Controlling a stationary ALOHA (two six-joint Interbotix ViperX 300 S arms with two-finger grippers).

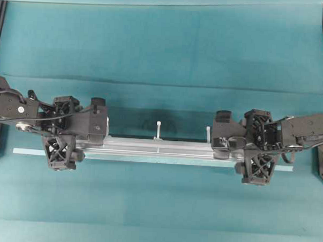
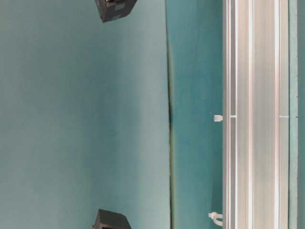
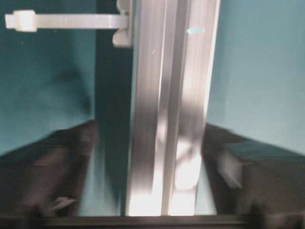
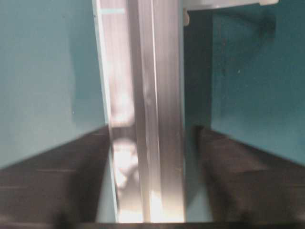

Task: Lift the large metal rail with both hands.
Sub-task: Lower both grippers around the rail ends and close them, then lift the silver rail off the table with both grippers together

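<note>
From overhead, one long silver grooved aluminium rail (image 1: 157, 147) lies across the middle of the teal cloth table (image 1: 165, 41), two white upright pegs (image 1: 158, 129) visible on its far edge, a thin pale-green strip (image 1: 29, 152) just beside its near edge. Two black lattice-fingered grippers, left gripper (image 1: 70, 132) and right gripper (image 1: 255, 148), straddle its ends; open cloth all around. Table-level view: the ribbed rail (image 2: 252, 114) and two pegs. Left wrist view: fingers (image 3: 57, 167) flank the rail (image 3: 167, 119) with gaps either side, not gripping. Right wrist view: fingers (image 4: 248, 176) likewise apart from the metal (image 4: 143, 119).
</note>
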